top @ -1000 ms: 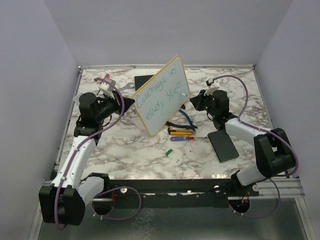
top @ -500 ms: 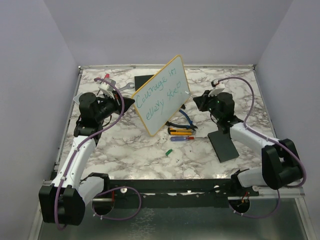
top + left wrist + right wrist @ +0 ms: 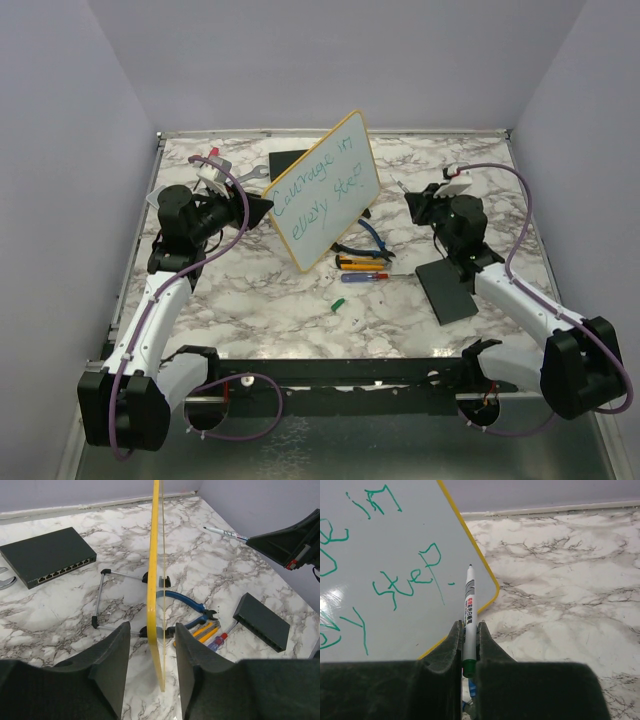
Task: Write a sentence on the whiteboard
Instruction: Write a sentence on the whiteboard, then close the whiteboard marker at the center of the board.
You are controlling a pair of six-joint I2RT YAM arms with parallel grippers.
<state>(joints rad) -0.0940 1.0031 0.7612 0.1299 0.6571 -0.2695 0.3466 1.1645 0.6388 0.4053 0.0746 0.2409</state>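
Observation:
The whiteboard (image 3: 325,190) stands tilted on a wire stand, and its yellow rim (image 3: 156,580) is seen edge-on in the left wrist view. The sentence (image 3: 318,188) in teal cursive reads "Courage in every step"; its end "step" (image 3: 407,580) shows in the right wrist view. My left gripper (image 3: 268,208) is open, with its fingers on either side of the board's left edge (image 3: 151,630) and a gap on each side. My right gripper (image 3: 415,207) is shut on a white marker (image 3: 469,610) with a green end. The marker tip points at the board's lower right corner (image 3: 490,587), a little off it.
A black network switch (image 3: 290,160) lies behind the board. Another black box (image 3: 446,290) lies near my right arm. Blue pliers (image 3: 365,240), yellow utility knives, a red-and-blue screwdriver (image 3: 365,278) and a green cap (image 3: 337,303) lie in front of the board. A wrench (image 3: 250,175) lies at the back left.
My right arm has drawn back to the right, away from the whiteboard, with the marker still held. The left arm and the board have not moved.

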